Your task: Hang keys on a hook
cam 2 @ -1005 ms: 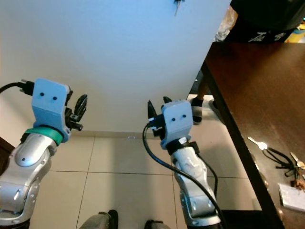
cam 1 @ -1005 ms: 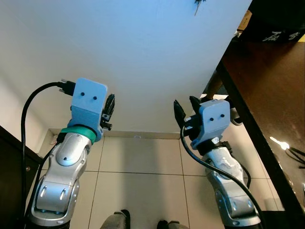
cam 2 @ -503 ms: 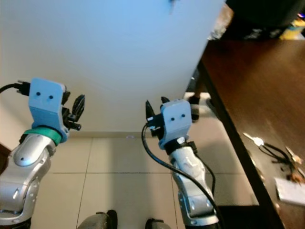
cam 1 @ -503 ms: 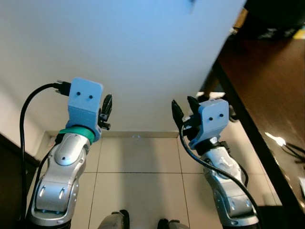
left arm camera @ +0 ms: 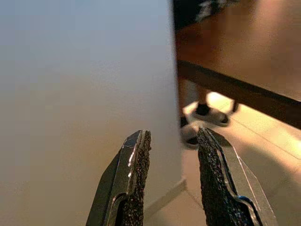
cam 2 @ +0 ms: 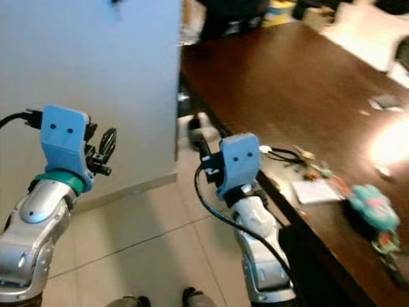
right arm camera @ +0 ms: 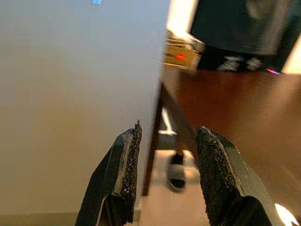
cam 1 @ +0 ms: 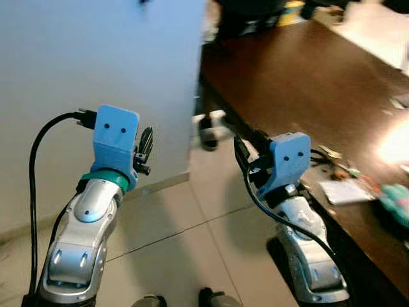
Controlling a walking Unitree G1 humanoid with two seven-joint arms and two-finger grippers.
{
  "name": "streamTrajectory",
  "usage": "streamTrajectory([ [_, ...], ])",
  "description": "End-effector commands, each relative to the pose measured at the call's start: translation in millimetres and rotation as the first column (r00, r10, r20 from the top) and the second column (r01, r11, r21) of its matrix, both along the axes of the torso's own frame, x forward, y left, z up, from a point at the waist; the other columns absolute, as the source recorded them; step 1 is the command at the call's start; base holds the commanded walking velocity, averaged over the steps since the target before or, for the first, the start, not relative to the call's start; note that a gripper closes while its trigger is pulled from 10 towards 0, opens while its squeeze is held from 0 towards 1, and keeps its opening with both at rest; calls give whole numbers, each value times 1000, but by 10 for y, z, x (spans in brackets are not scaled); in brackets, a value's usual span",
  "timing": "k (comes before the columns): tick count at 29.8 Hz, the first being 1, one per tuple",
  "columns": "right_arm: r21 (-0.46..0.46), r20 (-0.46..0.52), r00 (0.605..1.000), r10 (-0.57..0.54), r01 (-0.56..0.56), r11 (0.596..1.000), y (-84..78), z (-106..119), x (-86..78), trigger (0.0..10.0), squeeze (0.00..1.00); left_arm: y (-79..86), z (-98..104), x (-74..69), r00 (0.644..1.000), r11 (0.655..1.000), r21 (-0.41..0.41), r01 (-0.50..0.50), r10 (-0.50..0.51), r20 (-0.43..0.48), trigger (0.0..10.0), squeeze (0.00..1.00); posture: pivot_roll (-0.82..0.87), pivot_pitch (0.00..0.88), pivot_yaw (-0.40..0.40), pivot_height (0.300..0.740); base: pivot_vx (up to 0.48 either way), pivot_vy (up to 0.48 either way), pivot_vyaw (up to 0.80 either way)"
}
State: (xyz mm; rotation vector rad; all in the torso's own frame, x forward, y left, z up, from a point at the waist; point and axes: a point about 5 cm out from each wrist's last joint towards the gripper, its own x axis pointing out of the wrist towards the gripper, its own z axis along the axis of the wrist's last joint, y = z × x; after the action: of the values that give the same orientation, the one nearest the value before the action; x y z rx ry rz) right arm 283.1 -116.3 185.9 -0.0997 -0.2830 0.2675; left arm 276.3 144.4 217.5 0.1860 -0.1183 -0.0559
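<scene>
From the head cameras you have two silver arms raised in front of a plain pale wall (cam 1: 77, 57), each ending in a blue box-shaped wrist housing. The left gripper (cam 1: 146, 142) sits before the wall with its two black fingers standing a little apart and holding nothing; the right gripper (cam 1: 246, 148) is near the front edge of a long dark brown wooden table (cam 1: 307, 77), its fingers likewise parted and empty. On the table near that front edge, just beyond the right wrist housing, lies one bunch of keys on a dark cord (cam 2: 297, 153), with a small brown-and-green fob beside it; next along the edge come one flat white card (cam 2: 317, 190) and one teal soft lump (cam 2: 372, 214), blurred. One small pale scrap (cam 2: 386, 102) lies further in on the tabletop, and a bright glare patch sits nearby. A small dark hook-like mark (cam 2: 117, 2) is high on the wall, too blurred to make out. Beige floor tiles (cam 1: 172, 256) run below, with one pair of dark shoes (cam 1: 208, 128) under the table's end. In the left wrist view, two rough-textured black fingers (left arm camera: 136, 188) stand apart with nothing between them, facing the wall's corner and the table beyond. In the right wrist view, the same grainy pads (right arm camera: 127, 174) are parted and empty, facing the wall edge and the tabletop.
</scene>
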Motion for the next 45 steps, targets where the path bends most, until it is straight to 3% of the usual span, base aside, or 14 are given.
streamTrajectory([
  [1,-2,-29,1000,4,-4,1000,0,-52,-1,10000,0,-2,-44,-6,1000,1000,8,4,-3,-25,10000,0,123,103,64,740,0,0,-800],
  [45,-5,-37,999,6,-6,1000,9,-67,-7,10000,0,-51,-43,-23,991,993,24,116,-114,-74,10000,0,125,110,65,740,0,0,-800],
])
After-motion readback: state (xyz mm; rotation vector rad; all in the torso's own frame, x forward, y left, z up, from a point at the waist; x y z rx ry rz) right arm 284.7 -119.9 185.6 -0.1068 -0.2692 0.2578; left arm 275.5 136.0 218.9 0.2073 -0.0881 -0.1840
